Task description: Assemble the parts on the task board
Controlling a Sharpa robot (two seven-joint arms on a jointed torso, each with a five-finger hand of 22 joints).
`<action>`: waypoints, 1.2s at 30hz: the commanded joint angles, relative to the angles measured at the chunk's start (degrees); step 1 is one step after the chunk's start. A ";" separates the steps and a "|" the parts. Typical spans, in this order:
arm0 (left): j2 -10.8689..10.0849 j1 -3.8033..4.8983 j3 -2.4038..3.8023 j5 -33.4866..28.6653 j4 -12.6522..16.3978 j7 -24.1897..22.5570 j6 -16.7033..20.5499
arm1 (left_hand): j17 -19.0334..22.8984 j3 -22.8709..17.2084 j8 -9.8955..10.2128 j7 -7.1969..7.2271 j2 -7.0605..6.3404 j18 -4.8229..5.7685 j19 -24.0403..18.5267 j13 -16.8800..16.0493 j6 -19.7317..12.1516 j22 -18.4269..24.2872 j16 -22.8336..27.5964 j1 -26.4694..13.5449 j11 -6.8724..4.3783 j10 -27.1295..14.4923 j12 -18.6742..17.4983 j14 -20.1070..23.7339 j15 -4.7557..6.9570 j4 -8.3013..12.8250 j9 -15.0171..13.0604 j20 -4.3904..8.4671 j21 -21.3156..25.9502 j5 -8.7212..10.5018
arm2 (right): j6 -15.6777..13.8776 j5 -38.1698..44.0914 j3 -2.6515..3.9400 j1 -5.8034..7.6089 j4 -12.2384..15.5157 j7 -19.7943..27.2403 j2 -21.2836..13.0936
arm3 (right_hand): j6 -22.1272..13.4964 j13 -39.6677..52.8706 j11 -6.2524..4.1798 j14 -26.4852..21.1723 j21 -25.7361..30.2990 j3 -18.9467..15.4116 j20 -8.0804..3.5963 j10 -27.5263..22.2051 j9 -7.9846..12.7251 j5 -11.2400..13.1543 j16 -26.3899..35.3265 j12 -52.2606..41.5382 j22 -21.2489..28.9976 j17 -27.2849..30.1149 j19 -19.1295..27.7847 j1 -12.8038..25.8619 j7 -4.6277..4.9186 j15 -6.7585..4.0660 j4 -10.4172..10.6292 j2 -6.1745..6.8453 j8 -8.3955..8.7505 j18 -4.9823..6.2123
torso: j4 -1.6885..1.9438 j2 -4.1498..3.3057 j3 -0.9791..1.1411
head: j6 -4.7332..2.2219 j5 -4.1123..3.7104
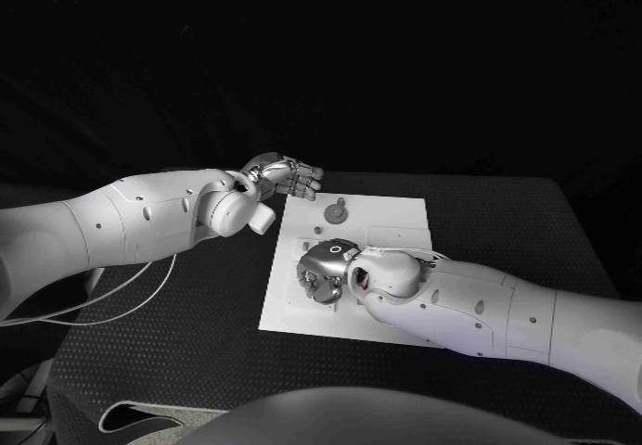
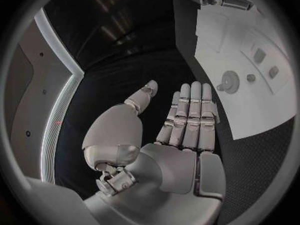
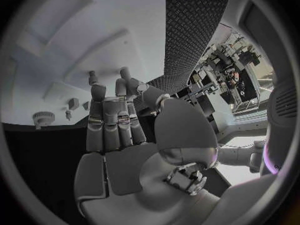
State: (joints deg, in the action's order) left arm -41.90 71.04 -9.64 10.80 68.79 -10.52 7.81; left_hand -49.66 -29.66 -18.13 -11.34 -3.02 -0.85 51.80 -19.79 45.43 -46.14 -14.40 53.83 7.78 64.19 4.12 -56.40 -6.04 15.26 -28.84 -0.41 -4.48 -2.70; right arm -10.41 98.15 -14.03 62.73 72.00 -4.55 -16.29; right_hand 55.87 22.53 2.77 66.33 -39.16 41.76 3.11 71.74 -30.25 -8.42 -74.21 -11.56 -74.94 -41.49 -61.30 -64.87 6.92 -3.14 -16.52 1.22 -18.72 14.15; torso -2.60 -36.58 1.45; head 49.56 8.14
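Observation:
The white task board (image 1: pixel 396 222) lies in the middle of the black table. A round grey part (image 1: pixel 336 213) sits near its far left corner, seen again as a disc (image 2: pixel 229 81) with small grey parts (image 2: pixel 259 55) beside it. My left hand (image 1: pixel 284 176) hovers off the board's far left corner, fingers straight and close together, holding nothing (image 2: pixel 184 130). My right hand (image 1: pixel 327 269) is over the board's left middle, palm down, fingertips bent toward the plate. A small part lies between its fingers (image 3: pixel 115 127). The board (image 3: pixel 75 50) with the disc (image 3: pixel 42 118) spreads beyond them.
A thin white cable (image 1: pixel 134 295) loops over the table's left side beneath my left arm. Bare black table (image 1: pixel 535 218) stretches to the right of the board and along its near edge.

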 commanded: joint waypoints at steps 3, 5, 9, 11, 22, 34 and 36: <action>0.18 0.05 0.05 0.10 0.01 -0.31 -0.87 | -0.09 0.37 -0.19 -0.11 0.34 0.20 -0.01 0.09 -0.24 0.10 0.30 -0.15 0.02 -0.37 0.05 -0.52 -0.06 -0.02 0.08 -0.02 0.34 -0.17 | 2.21 0.68 -0.02 -0.26 -0.21 0.25 0.18 | 1.14 0.11 0.01 -0.07 -0.34 0.40 -0.14 0.26 -2.39 -0.07 0.23 -0.08 -1.13 -0.08 -0.15 0.02 -0.09 -0.38 0.00 -0.34 -1.33 0.85 | -0.02 -0.01 0.05 | 0.09 -0.08; 0.20 0.05 0.05 0.10 0.00 -0.31 -0.90 | -0.09 0.37 -0.19 -0.11 0.34 0.20 -0.01 0.09 -0.24 0.10 0.31 -0.15 0.02 -0.37 0.05 -0.52 -0.06 -0.02 0.08 -0.02 0.34 -0.17 | 2.56 0.68 -0.02 -0.34 -0.30 0.30 0.21 | 1.13 0.12 0.01 -0.07 -0.34 0.40 -0.14 0.25 -2.39 -0.07 0.23 -0.08 -1.13 -0.08 -0.14 0.03 -0.09 -0.38 0.00 -0.34 -1.33 0.85 | 0.02 -0.02 0.07 | 0.16 -0.09; 0.17 0.05 0.05 0.10 -0.03 -0.30 -0.92 | -0.10 0.37 -0.19 -0.11 0.35 0.20 -0.01 0.09 -0.25 0.10 0.32 -0.14 0.02 -0.38 0.05 -0.52 -0.07 -0.02 0.08 -0.03 0.35 -0.17 | 2.42 0.71 -0.02 -0.39 -0.30 0.21 -0.03 | 1.13 0.15 0.01 -0.09 -0.33 0.41 -0.14 0.25 -2.41 -0.07 0.25 -0.07 -1.13 -0.09 -0.12 0.04 -0.09 -0.38 0.00 -0.35 -1.32 0.85 | -0.01 0.00 0.05 | 0.28 -0.10; 0.17 0.05 0.05 0.10 -0.04 -0.30 -0.94 | -0.10 0.37 -0.19 -0.11 0.35 0.20 -0.01 0.09 -0.25 0.11 0.32 -0.13 0.02 -0.38 0.05 -0.52 -0.07 -0.02 0.08 -0.03 0.35 -0.17 | 2.22 0.82 -0.02 -0.40 -0.32 0.14 -0.15 | 1.12 0.16 0.01 -0.10 -0.33 0.42 -0.14 0.24 -2.41 -0.07 0.25 -0.07 -1.13 -0.09 -0.11 0.04 -0.09 -0.38 -0.01 -0.34 -1.32 0.85 | -0.02 0.00 0.05 | 0.29 -0.11; 0.08 0.05 0.05 0.11 0.01 -0.29 -0.96 | -0.12 0.38 -0.19 -0.11 0.36 0.20 -0.01 0.10 -0.25 0.12 0.35 -0.10 0.02 -0.38 0.06 -0.52 -0.07 -0.02 0.09 -0.03 0.35 -0.17 | 2.62 0.90 -0.02 -0.45 -0.28 0.09 -0.59 | 1.14 0.22 0.01 -0.12 -0.32 0.44 -0.14 0.25 -2.46 -0.07 0.27 -0.06 -1.13 -0.12 -0.08 0.03 -0.09 -0.38 -0.02 -0.35 -1.32 0.85 | -0.02 -0.02 0.04 | 0.44 -0.13; 0.12 0.05 0.05 0.11 -0.03 -0.23 -1.08 | -0.14 0.41 -0.19 -0.11 0.35 0.21 -0.01 0.10 -0.26 0.14 0.39 -0.09 0.03 -0.40 0.06 -0.53 -0.07 -0.02 0.09 -0.03 0.36 -0.17 | 2.83 0.91 -0.03 -0.50 -0.42 0.08 -0.64 | 1.15 0.28 0.00 -0.15 -0.32 0.44 -0.13 0.27 -2.50 -0.07 0.29 -0.06 -1.14 -0.15 -0.05 0.04 -0.10 -0.38 -0.03 -0.33 -1.32 0.85 | 0.00 0.00 0.04 | 0.44 -0.19; 0.13 0.05 0.05 0.11 -0.03 -0.23 -1.05 | -0.14 0.41 -0.19 -0.12 0.35 0.21 -0.01 0.10 -0.26 0.14 0.39 -0.09 0.03 -0.40 0.06 -0.52 -0.07 -0.02 0.10 -0.03 0.36 -0.17 | 3.00 0.90 -0.03 -0.58 -0.58 0.02 -0.48 | 1.15 0.29 0.00 -0.16 -0.32 0.44 -0.13 0.26 -2.51 -0.07 0.29 -0.05 -1.14 -0.15 -0.04 0.05 -0.10 -0.38 -0.03 -0.33 -1.32 0.85 | 0.00 0.00 0.04 | 0.44 -0.19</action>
State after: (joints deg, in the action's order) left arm -41.87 71.03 -9.64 10.80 68.69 -10.42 7.57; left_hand -49.75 -29.66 -18.13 -11.34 -3.02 -0.85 51.80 -19.75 45.43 -46.09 -14.40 53.83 7.78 64.19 4.12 -56.40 -6.04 15.26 -28.80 -0.41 -4.48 -2.69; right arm -9.44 98.27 -13.92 62.36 71.64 -4.35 -16.73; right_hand 56.09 22.73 2.77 66.13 -39.17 41.84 3.11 71.74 -30.32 -8.20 -74.21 -11.52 -74.92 -41.58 -61.30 -64.62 6.70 -3.13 -16.45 1.45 -18.73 14.09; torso -2.60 -36.59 1.48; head 50.00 7.99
